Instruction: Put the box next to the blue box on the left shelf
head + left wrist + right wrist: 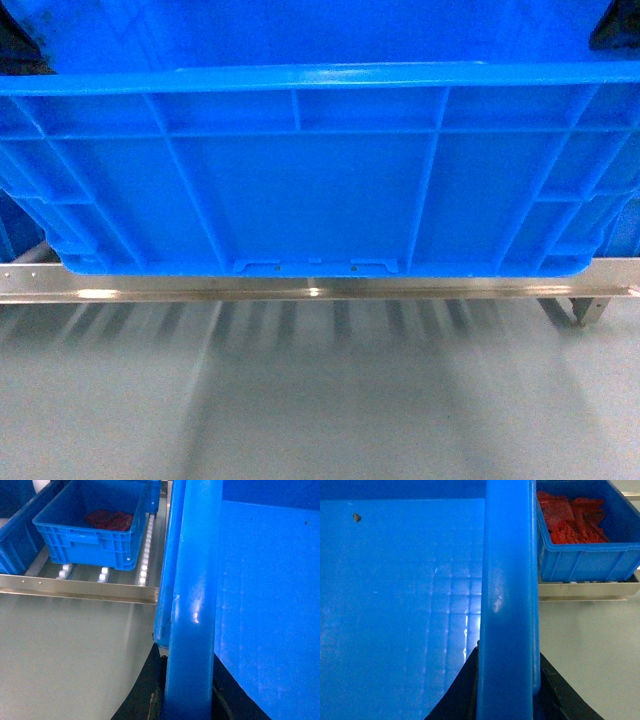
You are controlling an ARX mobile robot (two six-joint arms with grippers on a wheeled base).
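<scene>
The box (310, 170) fills the head view, its ribbed long wall facing the camera and its base edge sitting just above the shelf's (320, 290) silvery front rail. It is held level and square to that rail, which I judge is so it can slide straight onto the rollers rather than catch a corner.

Each arm takes one short end of the box, so the load is balanced between them. In the left wrist view the thick rim runs up the middle of the picture and the left gripper (172, 700) shows as dark parts on both sides of it at the bottom, so its jaws look clamped over the rim. In the right wrist view the right gripper (507, 690) straddles the opposite rim the same way, dark fingers on either side, clenched on it.

Beyond the box on its left, a smaller blue crate (92, 527) with something dark red inside rests on the white rollers (145, 555), behind the same front rail. On the box's right, another blue crate (590, 540) full of red pieces sits on a rack level. The box hangs between the two, near each but touching neither as far as I can tell.

Whether the box's base already rests on the rail or is just above it, the pictures do not settle.
</scene>
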